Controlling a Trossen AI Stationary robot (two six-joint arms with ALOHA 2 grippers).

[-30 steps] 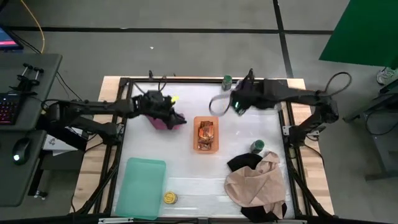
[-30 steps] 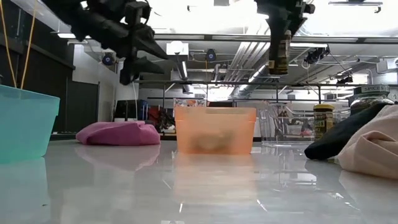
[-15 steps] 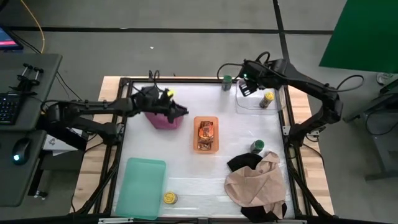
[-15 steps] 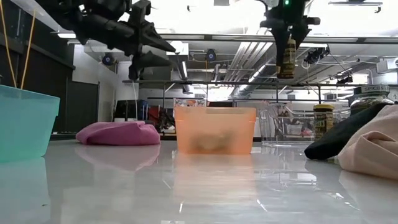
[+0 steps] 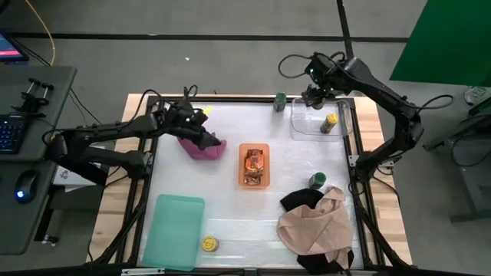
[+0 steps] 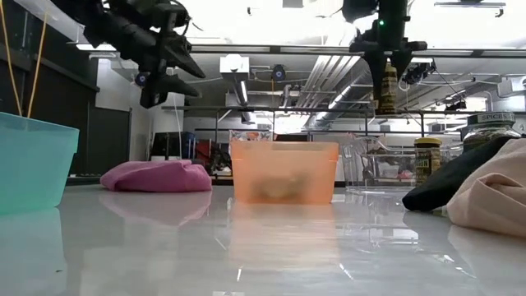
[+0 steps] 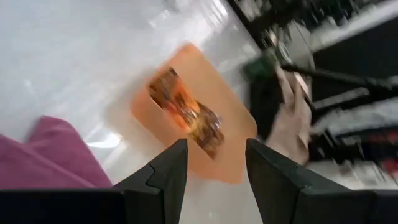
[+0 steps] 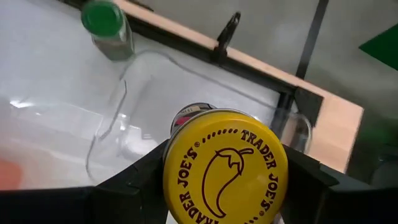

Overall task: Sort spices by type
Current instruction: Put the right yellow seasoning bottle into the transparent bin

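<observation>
**Change.** My right gripper (image 5: 315, 93) has carried its yellow-lidded jar (image 8: 226, 175) from just beyond the orange tray's (image 5: 254, 146) far right corner to farther out on that side. It now hangs above the clear tray (image 5: 307, 126). Its fingers pinch the jar just below the lid. A second yellow-lidded jar (image 5: 330, 123) already stands in the clear tray, so I judge this to be the yellow-lid group and the held jar ready to be lowered and let go.

My left gripper (image 7: 214, 180) has stayed left of the orange tray, over the magenta cloth (image 5: 201, 148), fingers spread and holding nothing.

**Still loose.**
- One green-lidded jar (image 5: 281, 100) stands beyond the orange tray, just beside the clear tray.
- Another green-lidded jar (image 5: 317, 181) stands to the orange tray's near right.
- A third yellow-lidded jar (image 5: 209, 244) stands to its near left.

**Views.**
- The high view hides the held jar under the wrist.
- The low view shows the held jar (image 6: 388, 85) hanging well clear of the table.
- The right wrist view shows its lid between the fingers.
- The high view and the left wrist view show the orange-and-black packets (image 7: 186, 112) clearly, lying inside the orange tray.
</observation>
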